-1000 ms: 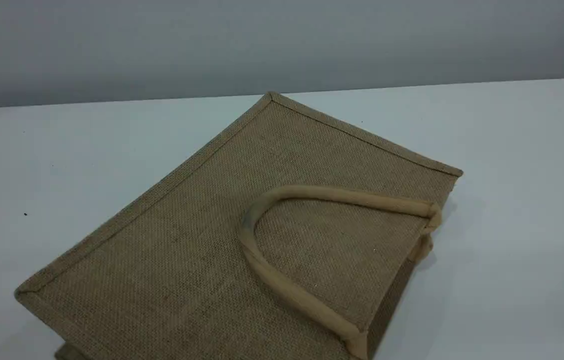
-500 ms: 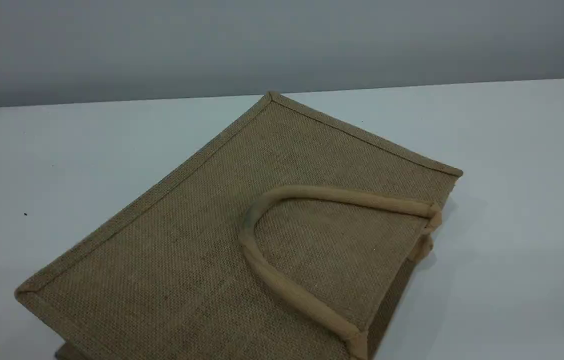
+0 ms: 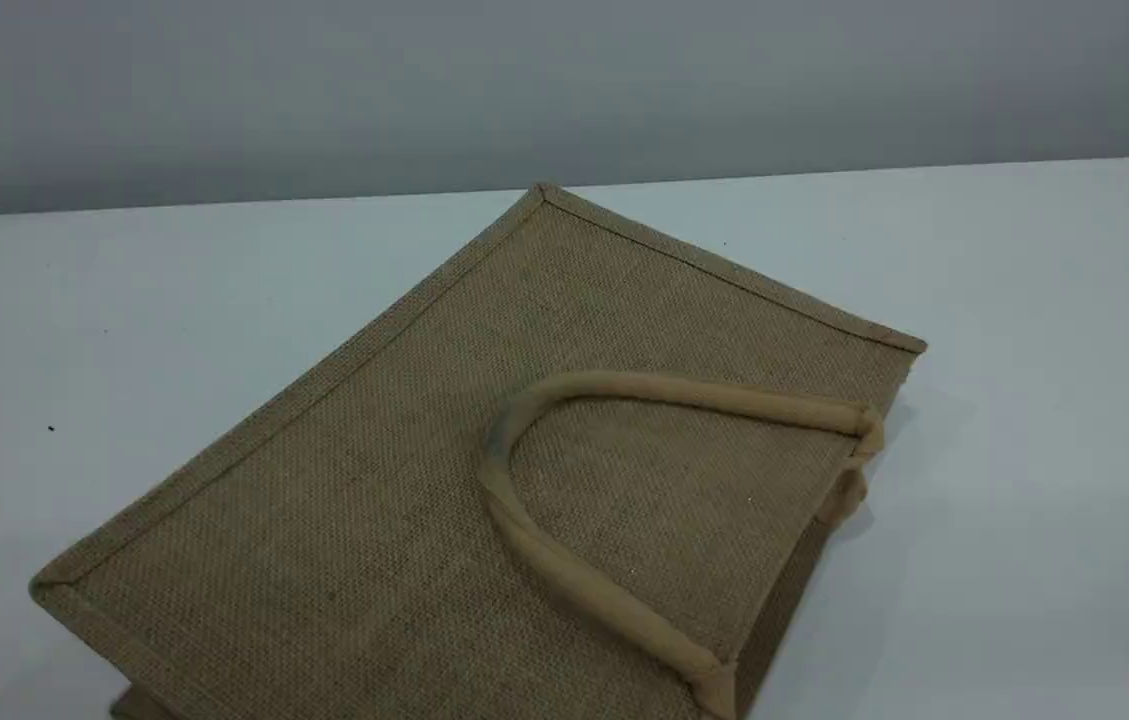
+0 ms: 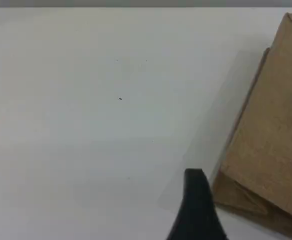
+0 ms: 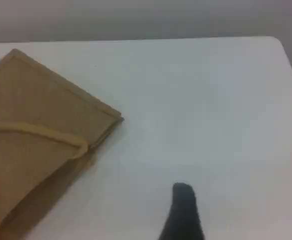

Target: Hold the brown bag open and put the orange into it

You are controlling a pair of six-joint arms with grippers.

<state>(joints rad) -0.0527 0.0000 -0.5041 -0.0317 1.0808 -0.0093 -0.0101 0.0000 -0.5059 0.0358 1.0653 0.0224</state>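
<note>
Two padded handles are sewn to the bag (image 3: 404,480), which lies flat on its side on the table (image 3: 1024,300); only the upper handle (image 3: 564,570) is fully seen, looped over the top panel, with the end of a second just below it at the mouth edge. The mouth faces the near right side and is pressed nearly shut. The orange is not seen in any view.

The woven jute is judged stiff enough to hold its shape yet light, with a rough weave that should not slip. The handle is judged the best place to take hold: lifted, it should pull the upper panel up and open the mouth. The trimmed edge at the mouth would be a thinner, harder hold.

The table is plain, white and smooth, so the bag may slide when pulled. A grey wall stands behind it.

The left gripper (image 4: 196,210) sits low, just beside the bag's folded corner, with nothing held. The right gripper (image 5: 182,212) hangs over bare table, well apart from the bag, closed and empty.
</note>
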